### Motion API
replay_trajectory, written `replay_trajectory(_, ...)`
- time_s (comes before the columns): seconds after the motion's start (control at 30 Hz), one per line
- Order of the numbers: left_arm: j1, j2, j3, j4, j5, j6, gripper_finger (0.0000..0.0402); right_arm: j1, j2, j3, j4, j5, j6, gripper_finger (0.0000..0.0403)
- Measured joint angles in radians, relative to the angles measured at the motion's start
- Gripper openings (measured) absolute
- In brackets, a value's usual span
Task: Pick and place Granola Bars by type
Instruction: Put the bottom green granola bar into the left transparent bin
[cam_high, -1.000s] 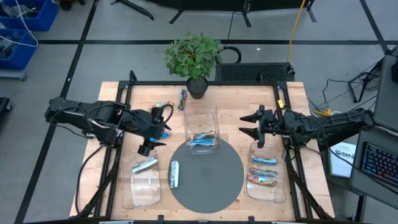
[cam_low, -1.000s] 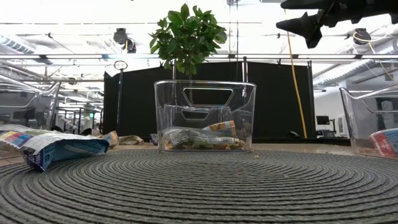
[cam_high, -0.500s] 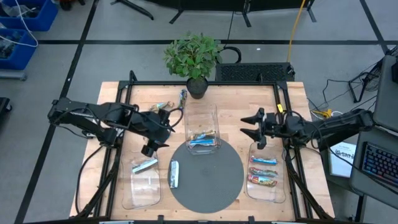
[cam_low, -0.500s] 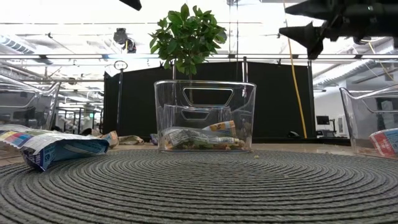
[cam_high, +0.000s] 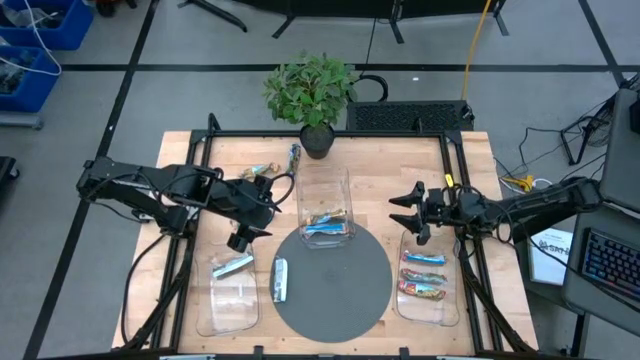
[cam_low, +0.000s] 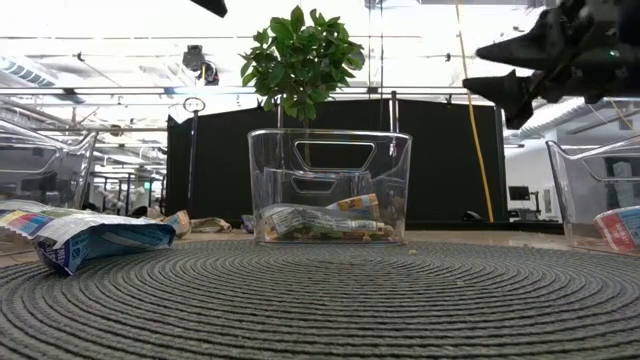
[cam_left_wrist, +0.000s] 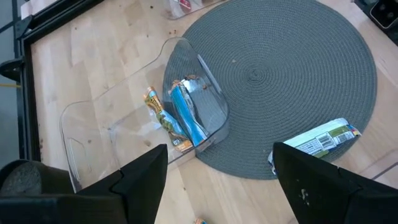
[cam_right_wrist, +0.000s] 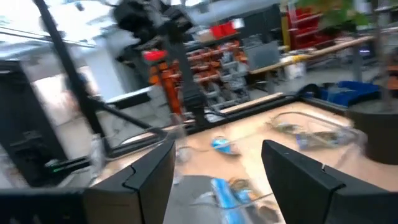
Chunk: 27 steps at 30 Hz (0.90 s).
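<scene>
High view: the left tool (cam_high: 262, 200) hangs beside the middle clear tray (cam_high: 325, 205); whether its fingers are apart is hard to make out here. The right tool (cam_high: 408, 212), fingers spread and empty, is above the right tray (cam_high: 425, 280). Granola Bars lie in all three trays, one on the round mat (cam_high: 330, 280), others on the desk (cam_high: 390, 190) near the plant (cam_high: 310, 88).

Low view: the right tool shows only as a dark silhouette.

Left wrist view: fingers apart, nothing between them.

Right wrist view: blurred; fingers apart.

High view looks straight down, low view level across the round mat (cam_high: 332, 279) (both show it)
</scene>
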Motion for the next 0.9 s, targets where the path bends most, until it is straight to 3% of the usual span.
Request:
replay_trajectory(0.13,0.0,0.0,0.0,0.0,0.0,-0.02,0.0294,0.0,-0.078,-0.039,0.008,-0.089,0.001,0.0233)
replay_trajectory(0.27,0.0,0.0,0.0,0.0,0.0,-0.017,0.0294,0.0,-0.159,-0.061,-0.061,-0.085,-0.008,0.0233)
replay_trajectory(0.53,0.015,0.051,-0.001,-0.004,0.063,-0.017,0.0294,0.0,-0.311,-0.069,-0.274,0.088,-0.02,0.0233)
replay_trajectory(0.9,-0.024,0.247,-0.002,-0.017,0.145,0.282,0.0294,0.0,-0.367,-0.071,-0.404,0.097,0.014,0.0233)
